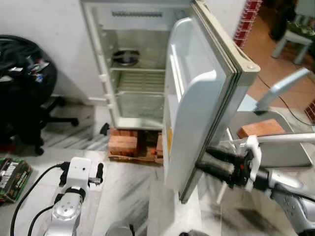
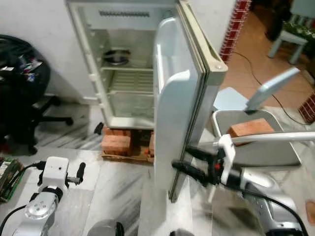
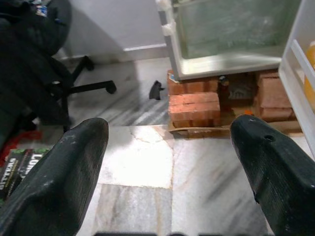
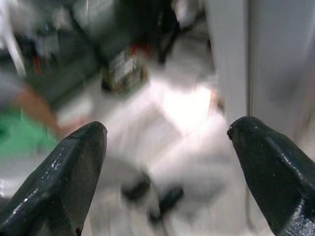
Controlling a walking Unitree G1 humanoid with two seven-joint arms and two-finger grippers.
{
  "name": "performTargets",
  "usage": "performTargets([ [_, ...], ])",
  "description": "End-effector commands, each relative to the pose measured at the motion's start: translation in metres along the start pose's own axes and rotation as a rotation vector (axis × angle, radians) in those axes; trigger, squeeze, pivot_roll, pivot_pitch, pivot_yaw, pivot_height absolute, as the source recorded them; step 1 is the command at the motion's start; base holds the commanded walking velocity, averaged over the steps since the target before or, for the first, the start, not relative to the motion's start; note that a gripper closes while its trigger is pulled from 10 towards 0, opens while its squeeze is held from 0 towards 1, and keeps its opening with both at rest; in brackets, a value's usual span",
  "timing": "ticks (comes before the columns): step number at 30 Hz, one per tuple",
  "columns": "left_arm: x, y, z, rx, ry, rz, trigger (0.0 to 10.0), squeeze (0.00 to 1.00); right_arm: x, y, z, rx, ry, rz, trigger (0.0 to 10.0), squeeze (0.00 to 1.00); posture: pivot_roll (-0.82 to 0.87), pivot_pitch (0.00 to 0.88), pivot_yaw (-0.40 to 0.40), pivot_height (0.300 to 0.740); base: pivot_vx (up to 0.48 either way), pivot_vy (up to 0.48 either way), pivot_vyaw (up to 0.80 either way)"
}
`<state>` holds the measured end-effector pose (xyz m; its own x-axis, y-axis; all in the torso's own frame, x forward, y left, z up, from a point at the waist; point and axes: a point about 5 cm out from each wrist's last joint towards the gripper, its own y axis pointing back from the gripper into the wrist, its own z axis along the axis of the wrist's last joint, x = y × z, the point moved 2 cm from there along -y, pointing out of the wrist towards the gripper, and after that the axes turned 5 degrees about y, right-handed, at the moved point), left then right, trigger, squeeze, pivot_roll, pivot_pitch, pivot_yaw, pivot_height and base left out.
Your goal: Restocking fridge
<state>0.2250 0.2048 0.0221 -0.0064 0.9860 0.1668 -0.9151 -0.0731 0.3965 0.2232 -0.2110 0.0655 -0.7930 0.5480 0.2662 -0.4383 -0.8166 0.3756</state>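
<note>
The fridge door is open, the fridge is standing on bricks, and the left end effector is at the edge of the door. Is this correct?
Not quite: the right end effector is at the edge of the door, as the left eye view shows. The left end effector hangs low over the floor, away from the door. The rest is right: the door is open and the fridge stands on bricks.

A: Support surface? 
B: Grey-veined white marble tile floor (image 1: pixel 128 182).

A: Directly on it? 
B: Stacked red clay bricks (image 1: pixel 123 142) under the small white open fridge (image 1: pixel 133 73); a black swivel office chair (image 1: pixel 29 98) at the left; a green printed carton (image 1: pixel 12 178) at the left edge; a white-framed chair with a grey seat on the right.
</note>
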Motion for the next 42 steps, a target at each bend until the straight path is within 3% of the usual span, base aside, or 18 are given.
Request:
performTargets([
  [1, 0.000, 0.000, 0.005, -0.014, -0.001, 0.014, 10.0, 0.00, 0.002, 0.007, -0.003, 0.070, 0.051, 0.037, 10.0, 0.00, 0.12, 0.001, -0.007, 0.740, 0.000, 0.000, 0.00],
  [4, 0.000, 0.001, 0.004, -0.005, 0.001, 0.022, 10.0, 0.00, 0.003, 0.017, -0.015, 0.218, 0.113, 0.072, 10.0, 0.00, 0.12, 0.003, -0.009, 0.740, 0.000, 0.000, 0.00],
  [5, 0.000, 0.001, 0.004, -0.002, 0.002, 0.023, 10.0, 0.00, -0.012, 0.022, -0.024, 0.315, 0.165, -0.010, 10.0, 0.00, 0.12, 0.004, -0.011, 0.740, 0.000, 0.000, 0.00],
  [7, 0.000, 0.001, 0.004, 0.000, 0.003, 0.023, 10.0, 0.00, -0.027, 0.026, -0.027, 0.379, 0.257, -0.101, 10.0, 0.00, 0.12, 0.004, -0.011, 0.740, 0.000, 0.000, 0.00],
  [10, -0.001, 0.001, 0.004, 0.002, 0.005, 0.019, 10.0, 0.00, -0.052, 0.022, -0.015, 0.345, 0.289, -0.300, 10.0, 0.00, 0.12, 0.004, -0.007, 0.740, 0.000, 0.000, 0.00],
  [11, -0.002, 0.001, 0.005, -0.001, 0.003, 0.012, 10.0, 0.00, -0.060, 0.012, 0.003, 0.242, 0.317, -0.360, 10.0, 0.00, 0.12, 0.002, -0.006, 0.740, 0.000, 0.000, 0.00],
  [16, -0.003, 0.000, 0.005, 0.003, 0.000, 0.011, 10.0, 0.00, -0.046, -0.026, 0.066, -0.148, 0.317, -0.366, 10.0, 0.00, 0.12, 0.002, -0.005, 0.740, 0.000, 0.000, 0.00],
  [18, -0.002, 0.000, 0.004, 0.008, 0.001, 0.016, 10.0, 0.00, -0.040, -0.036, 0.082, -0.238, 0.301, -0.361, 10.0, 0.00, 0.12, 0.002, -0.005, 0.740, 0.000, 0.000, 0.00],
  [19, -0.002, 0.000, 0.004, 0.009, 0.008, 0.024, 10.0, 0.00, -0.030, -0.049, 0.095, -0.315, 0.279, -0.314, 10.0, 0.00, 0.13, 0.001, -0.006, 0.740, 0.000, 0.000, 0.00],
  [24, -0.002, -0.001, 0.005, 0.008, 0.012, 0.023, 10.0, 0.00, 0.002, -0.072, 0.114, -0.447, 0.170, -0.120, 10.0, 0.00, 0.14, 0.000, -0.011, 0.740, 0.000, 0.000, 0.00],
  [25, -0.003, -0.001, 0.006, 0.005, 0.012, 0.020, 10.0, 0.00, 0.033, -0.076, 0.125, -0.521, 0.071, 0.083, 10.0, 0.00, 0.14, 0.000, -0.011, 0.740, 0.000, 0.000, 0.00],
  [26, -0.003, -0.001, 0.006, 0.004, 0.012, 0.020, 10.0, 0.00, 0.046, -0.077, 0.126, -0.532, 0.051, 0.169, 10.0, 0.00, 0.14, 0.000, -0.014, 0.740, 0.000, 0.000, 0.00],
  [29, -0.004, -0.001, 0.006, 0.004, 0.013, 0.018, 10.0, 0.00, 0.065, -0.081, 0.114, -0.490, 0.049, 0.279, 10.0, 0.00, 0.14, 0.000, -0.018, 0.740, 0.000, 0.000, 0.00],
  [35, -0.006, 0.000, 0.006, 0.003, 0.014, 0.016, 10.0, 0.00, 0.043, -0.089, 0.097, -0.462, -0.007, 0.118, 10.0, 0.00, 0.14, 0.000, -0.017, 0.740, 0.000, 0.000, 0.00],
  [37, -0.005, -0.001, 0.005, 0.007, 0.018, 0.019, 10.0, 0.00, 0.027, -0.093, 0.096, -0.485, -0.070, -0.017, 10.0, 0.00, 0.14, 0.000, -0.016, 0.740, 0.000, 0.000, 0.00],
  [42, -0.003, -0.003, 0.008, -0.009, 0.019, 0.036, 10.0, 0.00, 0.009, -0.096, 0.086, -0.454, -0.077, -0.224, 10.0, 0.00, 0.14, 0.000, -0.016, 0.740, 0.000, 0.000, 0.00],
])
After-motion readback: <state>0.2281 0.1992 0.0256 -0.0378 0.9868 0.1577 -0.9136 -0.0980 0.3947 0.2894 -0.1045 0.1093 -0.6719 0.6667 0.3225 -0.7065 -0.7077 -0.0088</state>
